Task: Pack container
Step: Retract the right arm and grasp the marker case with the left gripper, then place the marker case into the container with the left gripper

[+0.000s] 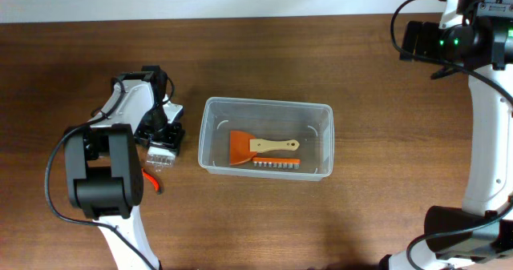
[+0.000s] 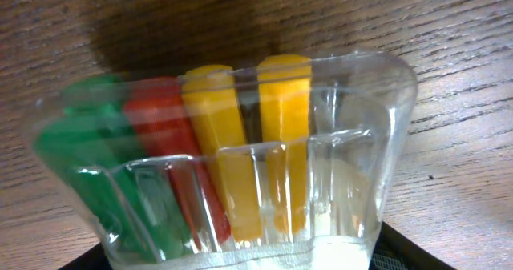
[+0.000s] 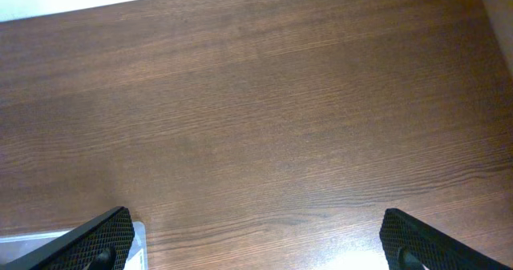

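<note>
The clear, colourless rectangular plastic tub with rounded corners [image 1: 264,102] sits at the centre of the overhead frame on the brown wooden worktop [image 1: 361,214]. Its long axis runs left to right across the frame. Inside it lie an orange scraper with a pale wooden handle [image 1: 244,147] and, just beside that toward the lower wall, a narrow toothed strip [image 1: 276,164].

Left of the tub, near it but apart, the left fingers [image 2: 405,252] are at a small clear plastic pack of green, red and yellow markers [image 1: 163,154]. In the left wrist view the pack fills the frame with a black finger edge at each lower corner. The fingers therefore appear clamped on it, though the contact itself is hidden.

The right fingers [image 3: 96,239] are spread wide with nothing between them, over bare worktop. In the overhead view that arm is at the upper right, well apart from the tub.

The left arm is the nearer one, and the tub lies to the right of its fingers in the overhead frame. The likely next move is to carry the pack rightward over the tub's near short wall. The upper half of the tub looks free to receive it.
</note>
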Robot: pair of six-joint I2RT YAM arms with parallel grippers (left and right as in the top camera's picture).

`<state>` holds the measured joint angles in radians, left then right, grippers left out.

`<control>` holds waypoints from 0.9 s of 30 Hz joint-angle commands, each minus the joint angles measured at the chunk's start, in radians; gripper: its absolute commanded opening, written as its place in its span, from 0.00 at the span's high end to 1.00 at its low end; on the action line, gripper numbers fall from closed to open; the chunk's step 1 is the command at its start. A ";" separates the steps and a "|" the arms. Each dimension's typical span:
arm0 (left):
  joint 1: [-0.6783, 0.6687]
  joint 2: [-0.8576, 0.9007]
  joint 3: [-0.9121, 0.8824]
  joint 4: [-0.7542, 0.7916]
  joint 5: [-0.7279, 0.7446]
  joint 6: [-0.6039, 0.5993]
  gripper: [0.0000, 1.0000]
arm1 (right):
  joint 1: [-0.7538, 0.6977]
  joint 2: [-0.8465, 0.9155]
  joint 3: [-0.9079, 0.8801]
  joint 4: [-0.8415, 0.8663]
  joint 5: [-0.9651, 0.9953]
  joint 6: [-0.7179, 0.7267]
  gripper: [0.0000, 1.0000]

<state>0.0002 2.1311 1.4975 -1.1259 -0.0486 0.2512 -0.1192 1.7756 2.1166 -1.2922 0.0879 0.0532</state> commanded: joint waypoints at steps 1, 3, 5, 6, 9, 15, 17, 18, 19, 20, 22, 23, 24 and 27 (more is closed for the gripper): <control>-0.002 0.013 -0.011 -0.004 0.008 0.012 0.47 | -0.001 0.000 -0.007 -0.003 -0.002 0.007 0.01; -0.002 0.013 -0.011 -0.004 0.008 0.011 0.51 | -0.001 0.000 -0.007 -0.003 -0.002 0.007 0.01; -0.002 0.013 -0.011 -0.005 0.008 0.011 0.54 | -0.001 0.000 -0.007 -0.003 -0.002 0.007 0.01; -0.002 0.013 -0.011 -0.007 0.008 0.011 0.57 | -0.001 0.000 -0.007 -0.003 -0.002 0.007 0.01; -0.002 0.013 -0.011 -0.016 0.008 0.011 0.72 | -0.001 0.000 -0.007 -0.003 -0.002 0.007 0.01; -0.002 0.012 0.005 -0.040 0.000 -0.005 0.98 | -0.001 0.000 -0.007 -0.003 -0.002 0.007 0.01; -0.002 0.010 0.035 -0.061 -0.004 -0.016 0.98 | -0.001 0.000 -0.007 -0.003 -0.002 0.007 0.01; -0.002 0.008 0.063 -0.075 -0.006 -0.020 0.98 | -0.001 0.000 -0.007 -0.002 -0.002 0.007 0.01; -0.002 0.005 0.090 -0.087 -0.012 -0.031 0.98 | -0.001 0.000 -0.007 -0.002 -0.002 0.007 0.01; -0.002 -0.002 0.133 -0.104 -0.023 -0.045 0.98 | -0.001 0.000 -0.007 -0.002 -0.002 0.007 0.01; -0.002 -0.013 0.215 -0.138 -0.026 -0.056 0.98 | -0.001 0.000 -0.007 -0.003 -0.002 0.007 0.01; -0.005 -0.021 0.285 -0.166 -0.026 -0.068 0.98 | -0.001 0.000 -0.007 -0.003 -0.002 0.007 0.01; -0.008 -0.027 0.339 -0.189 -0.026 -0.077 0.98 | -0.001 0.000 -0.007 -0.003 -0.002 0.007 0.01; -0.044 -0.057 0.570 -0.268 -0.009 -0.081 0.98 | -0.001 0.000 -0.007 -0.003 -0.002 0.007 0.01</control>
<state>-0.0074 2.1323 1.8633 -1.3430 -0.0654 0.1978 -0.1192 1.7756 2.1166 -1.2945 0.0879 0.0536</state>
